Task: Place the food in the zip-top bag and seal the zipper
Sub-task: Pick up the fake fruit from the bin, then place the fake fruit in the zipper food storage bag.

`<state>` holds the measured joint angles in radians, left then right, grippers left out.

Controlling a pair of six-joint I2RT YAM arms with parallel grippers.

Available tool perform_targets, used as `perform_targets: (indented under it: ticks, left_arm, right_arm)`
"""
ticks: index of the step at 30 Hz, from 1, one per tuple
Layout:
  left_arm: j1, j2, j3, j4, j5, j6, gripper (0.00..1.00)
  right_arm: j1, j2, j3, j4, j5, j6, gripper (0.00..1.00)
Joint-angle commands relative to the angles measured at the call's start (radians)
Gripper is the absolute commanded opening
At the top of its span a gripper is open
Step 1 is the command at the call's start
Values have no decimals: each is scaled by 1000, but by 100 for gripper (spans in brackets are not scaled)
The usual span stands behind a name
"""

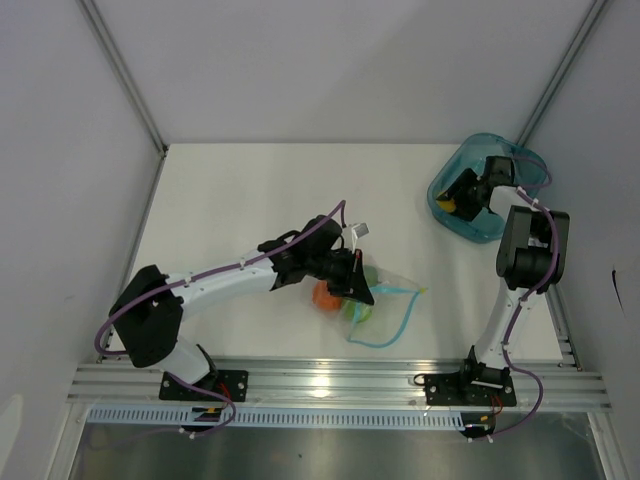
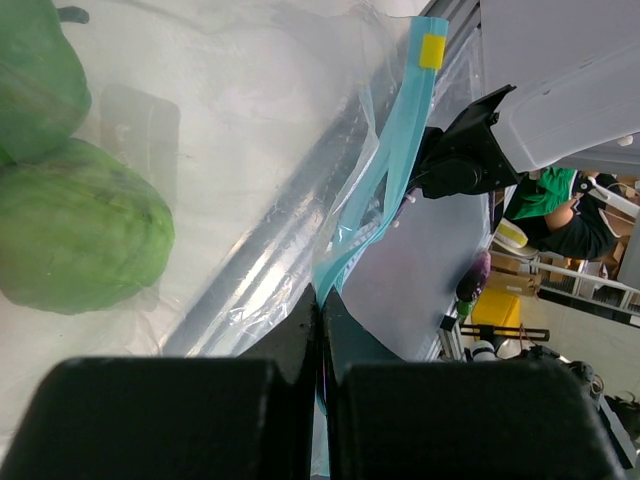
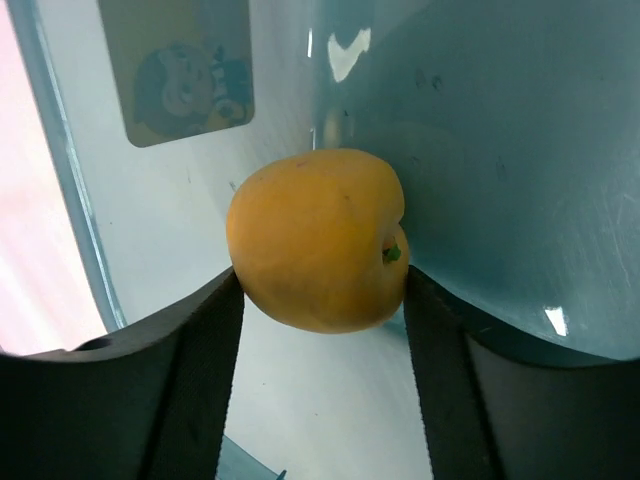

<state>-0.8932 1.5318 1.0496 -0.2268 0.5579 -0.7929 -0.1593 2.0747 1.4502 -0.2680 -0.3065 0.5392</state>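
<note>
The clear zip-top bag (image 1: pixel 392 300) lies near the table's front with its blue-teal zipper (image 2: pixel 405 150) rising along the mouth. My left gripper (image 2: pixel 322 310) is shut on that strip at the bag's edge (image 1: pixel 355 282). Inside the bag are an orange-red fruit (image 1: pixel 325 296) and two green ones, light green (image 2: pixel 75 225) and dark green (image 2: pixel 35 80). The yellow fruit (image 3: pixel 318 240) sits in the teal bowl (image 1: pixel 470 228) at the back right. My right gripper (image 3: pixel 322 290) reaches into the bowl, and its fingertips (image 3: pixel 225 300) press against both sides of the yellow fruit (image 1: pixel 447 205).
The bowl's curved teal wall (image 3: pixel 500 150) rises close behind the yellow fruit. A sticker (image 3: pixel 175 65) shows through the bowl's side wall. White walls with metal posts (image 1: pixel 120 70) close in the table. An aluminium rail (image 1: pixel 330 380) runs along the near edge.
</note>
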Motion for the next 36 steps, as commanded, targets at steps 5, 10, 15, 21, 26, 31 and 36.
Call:
perform_targets:
  ticks: [5,10,15,21,26,31,36]
  left_arm:
    - [7,-24,-20,29,13,6,1]
    - [7,-38,-26,20,8,0,0]
    - [7,-58,-19,17,5,-11,1]
    - [8,-67,9,3,-3,-20,1]
    - [8,-71,33,-9,-15,-25,1]
    - [7,-91,52,-31,-41,-23,1]
    - [8,-102,58,-62,-64,-12,0]
  right_arm:
    - [-8,7,73,38,-14,-22,53]
    - [-11,-31,105,-16,10,-48,46]
    - [7,-177,84,-89,41,-71,46]
    - [67,-470,-74,-157,38,-91,47]
    - [188,-730,-206,-246,7,-129,48]
    - [380,-1039,-368,-347,58,-137,48]
    - [582,-1257,-482,-402,40,-58,47]
